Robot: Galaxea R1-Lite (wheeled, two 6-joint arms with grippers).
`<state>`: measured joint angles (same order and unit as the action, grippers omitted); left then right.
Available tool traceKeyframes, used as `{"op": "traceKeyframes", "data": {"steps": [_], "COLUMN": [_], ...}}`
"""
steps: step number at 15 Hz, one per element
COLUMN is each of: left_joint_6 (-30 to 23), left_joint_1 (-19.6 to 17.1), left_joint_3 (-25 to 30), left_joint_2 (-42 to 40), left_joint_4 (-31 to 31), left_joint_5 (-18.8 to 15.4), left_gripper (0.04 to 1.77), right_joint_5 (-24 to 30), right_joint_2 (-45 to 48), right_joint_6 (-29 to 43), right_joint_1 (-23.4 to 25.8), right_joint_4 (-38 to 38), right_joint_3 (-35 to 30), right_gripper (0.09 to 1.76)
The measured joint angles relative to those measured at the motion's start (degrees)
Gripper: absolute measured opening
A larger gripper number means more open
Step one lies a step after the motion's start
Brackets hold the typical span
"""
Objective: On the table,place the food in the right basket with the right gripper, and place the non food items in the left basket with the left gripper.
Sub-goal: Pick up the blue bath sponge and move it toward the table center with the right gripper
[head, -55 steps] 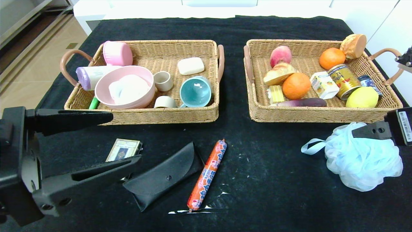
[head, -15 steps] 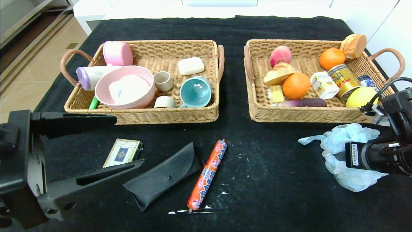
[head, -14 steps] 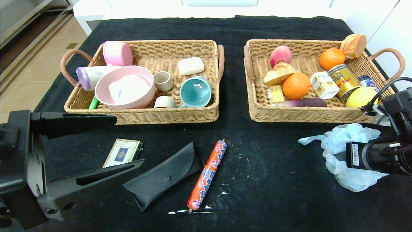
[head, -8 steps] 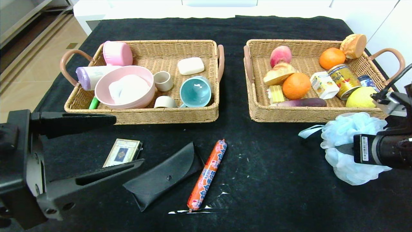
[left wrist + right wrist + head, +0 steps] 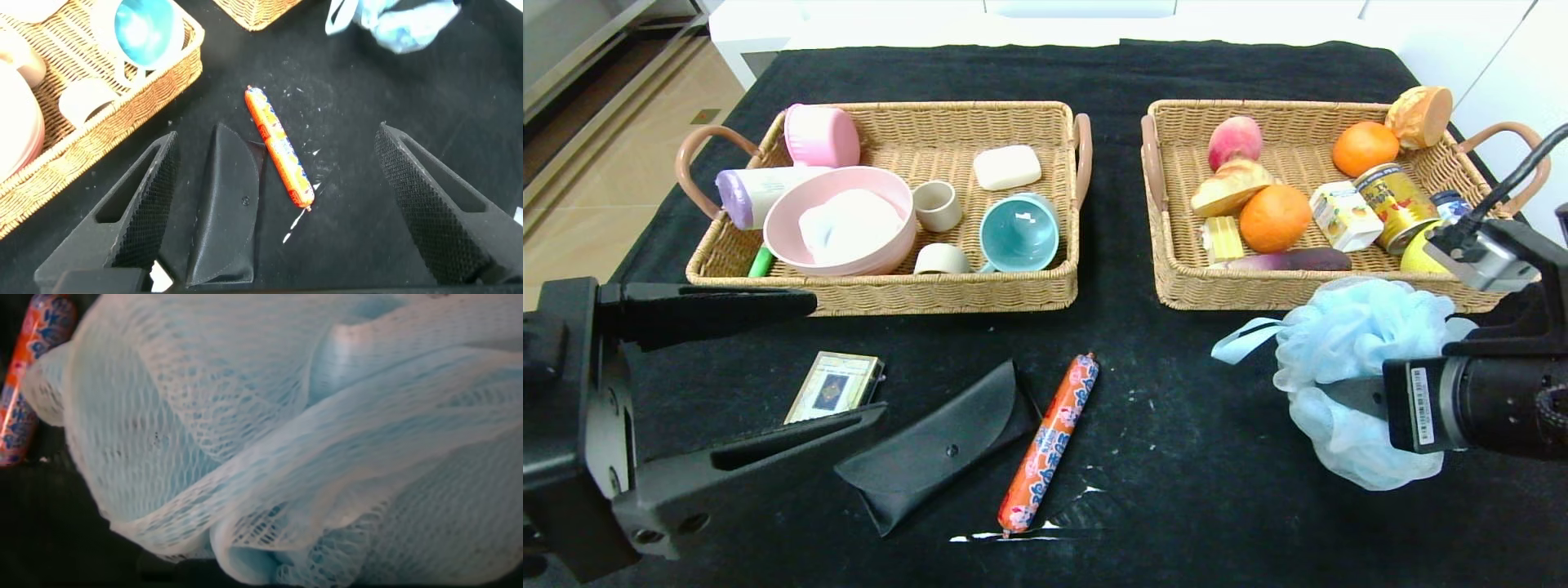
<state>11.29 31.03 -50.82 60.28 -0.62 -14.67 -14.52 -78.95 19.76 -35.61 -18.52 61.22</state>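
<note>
A fluffy light-blue mesh bath pouf (image 5: 1347,359) is held at the right side of the black-clothed table (image 5: 1225,490), just in front of the right basket (image 5: 1176,286), whose front wall it partly overlaps. The right gripper (image 5: 1347,396) is pressed nearly shut, with its fingers buried in the pouf's netting. In the right wrist view the pouf (image 5: 286,433) fills almost the whole picture, gathered in loose folds. A pale ribbon loop (image 5: 1241,339) trails from the pouf toward the table's middle.

The pouf is judged to be very light, soft and springy; it squashes rather than resists, so a deep pinch into the bunched mesh or at the ribbon's root is likely the surest hold. Nothing about it looks fragile or slippery, though loose netting could snag on wicker.

The right arm is seen reaching in low and roughly level from the right edge, its wrist pointed toward the centre.

The left gripper (image 5: 837,359) is held with its fingers spread wide near the table's left front, framing the black leather pouch, with the gold-edged card box (image 5: 836,387) and the orange-red sausage stick (image 5: 1049,441) just beside it. The left basket (image 5: 931,294) lies behind.
</note>
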Motion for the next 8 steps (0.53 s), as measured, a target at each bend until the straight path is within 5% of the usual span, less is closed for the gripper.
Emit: {"op": "traceKeyframes", "data": {"steps": [8], "left_joint_6": [0.0], "left_joint_1": [0.0], "left_joint_3": [0.0], "left_joint_2": [0.2], "left_joint_4": [0.0], "left_joint_5": [0.0], "left_gripper": [1.72], "right_joint_5": [-3.7], "right_joint_2": [-7.3], "right_joint_6": [1.6], "right_joint_1": [-12.0], "right_joint_4": [0.7], "right_joint_3": [3.8], "right_gripper": [0.82]}}
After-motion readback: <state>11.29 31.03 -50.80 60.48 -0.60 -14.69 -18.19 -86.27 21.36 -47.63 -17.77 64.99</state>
